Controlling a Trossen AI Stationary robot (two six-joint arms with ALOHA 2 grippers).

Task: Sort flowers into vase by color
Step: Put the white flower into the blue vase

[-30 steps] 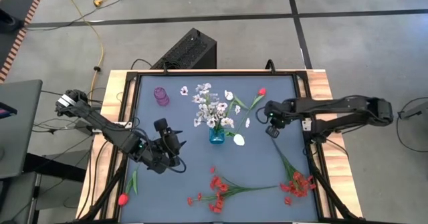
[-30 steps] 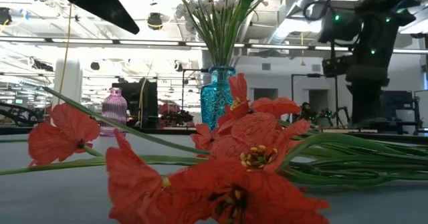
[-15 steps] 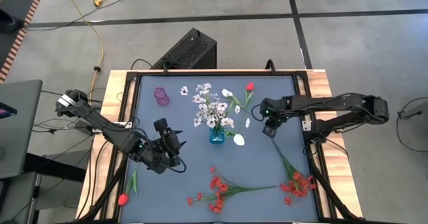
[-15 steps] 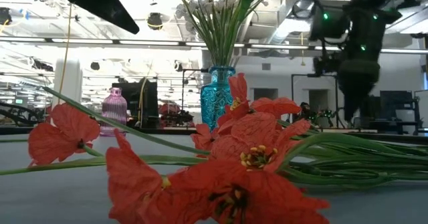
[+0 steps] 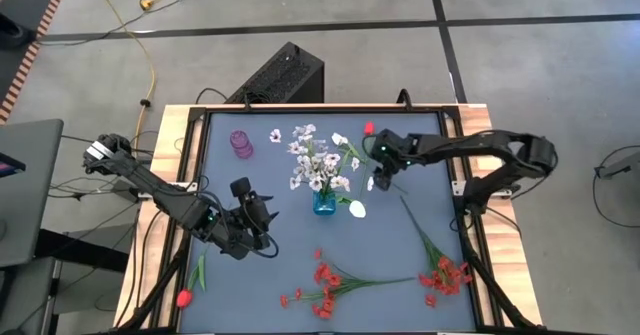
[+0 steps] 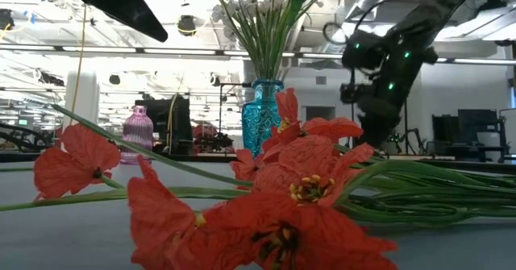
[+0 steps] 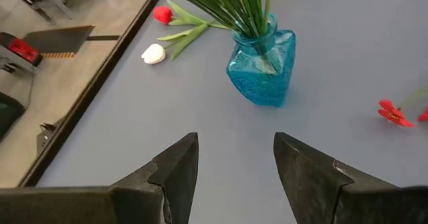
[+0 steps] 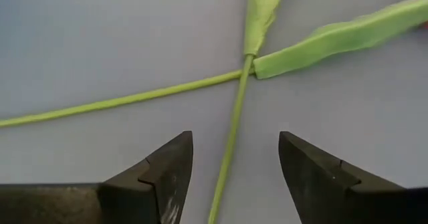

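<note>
White flowers [image 5: 318,165] stand with their stems in the blue vase [image 5: 324,203]. A red tulip [image 5: 369,128] and a white tulip [image 5: 357,209] lie on the mat beside the vase, and their green stems cross [image 8: 242,70]. My right gripper [image 5: 381,178] is open just above that crossing. One stem [image 8: 229,144] runs between its fingers, untouched. Red sprays [image 5: 325,280] [image 5: 446,271] lie near the front edge. My left gripper [image 7: 235,177] hangs open to the left of the blue vase [image 7: 262,67] and holds nothing.
A purple vase [image 5: 241,143] stands at the far left of the mat. Another red tulip [image 5: 184,297] lies at the near left edge. The mat [image 5: 270,275] has a raised dark frame around it. In the low view, red blooms [image 6: 298,189] fill the foreground.
My right gripper has moved toward the table's left, down toward the tulip stems beside the blue vase. It has tipped to point less steeply downward and opened. The red tulip's bloom has shifted a little to the left.
</note>
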